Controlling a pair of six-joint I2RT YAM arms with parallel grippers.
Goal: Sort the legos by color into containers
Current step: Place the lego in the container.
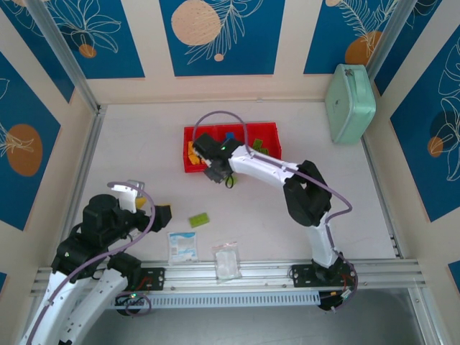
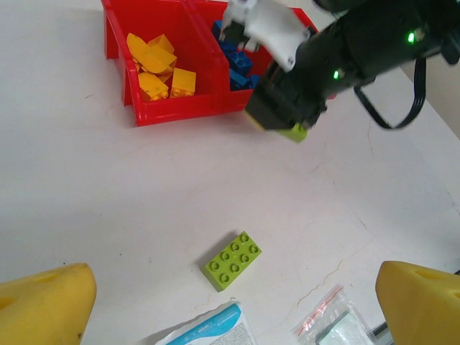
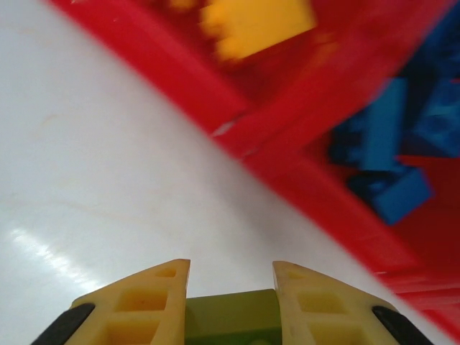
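My right gripper (image 3: 230,269) is shut on a lime green lego (image 3: 230,316) and hangs just above the table in front of the red tray (image 1: 188,133). From the left wrist view that gripper (image 2: 280,122) shows the green brick (image 2: 296,131) at its tip. Yellow legos (image 2: 154,68) fill the tray's left container and blue legos (image 2: 237,68) the middle one. Green pieces (image 1: 260,147) lie in the right one. Another oblong green lego (image 2: 231,260) lies flat on the table. My left gripper (image 2: 230,302) stands open and empty, short of it.
Two small packets (image 1: 182,246) (image 1: 227,260) lie near the front edge, close to the loose green brick. A mint-green case (image 1: 350,103) leans at the back right corner. The right arm stretches across the table's middle toward the tray.
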